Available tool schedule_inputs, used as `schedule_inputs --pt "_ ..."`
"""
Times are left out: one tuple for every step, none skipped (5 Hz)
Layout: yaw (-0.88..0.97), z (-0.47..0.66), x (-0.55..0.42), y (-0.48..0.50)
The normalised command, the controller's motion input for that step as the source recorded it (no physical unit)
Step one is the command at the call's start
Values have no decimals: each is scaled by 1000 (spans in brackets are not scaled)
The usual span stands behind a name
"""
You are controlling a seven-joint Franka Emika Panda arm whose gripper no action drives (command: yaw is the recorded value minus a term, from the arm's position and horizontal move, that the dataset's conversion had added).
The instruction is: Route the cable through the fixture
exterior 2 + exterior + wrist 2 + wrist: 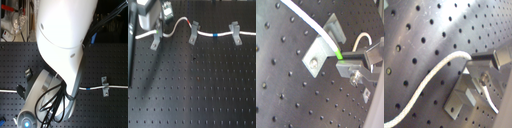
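Note:
The white cable (208,34) runs across the board through the middle clip (193,34) and the clip (234,32) on the first exterior view's right, with a red band (190,23) and a blue band (215,35). My gripper (159,29) stands over the leftmost fixture (154,41) and is shut on the cable. In the second wrist view the fingers (352,61) pinch the cable at its green band (338,54), right beside the fixture (323,45), and the cable lies across the fixture's top. The first wrist view shows the cable (429,77) leading into the fingers (486,57) above the fixture (464,95).
The black perforated board (193,90) fills the first exterior view. In the second exterior view the white arm (60,45) hides most of the scene. Only one clip (104,86) and a stretch of cable (87,88) show beside it.

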Motion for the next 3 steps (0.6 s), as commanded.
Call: schedule_inputs --pt "357 -98 -47 -154" --pt "431 -111 -88 -213" --pt "540 -246 -161 -208"
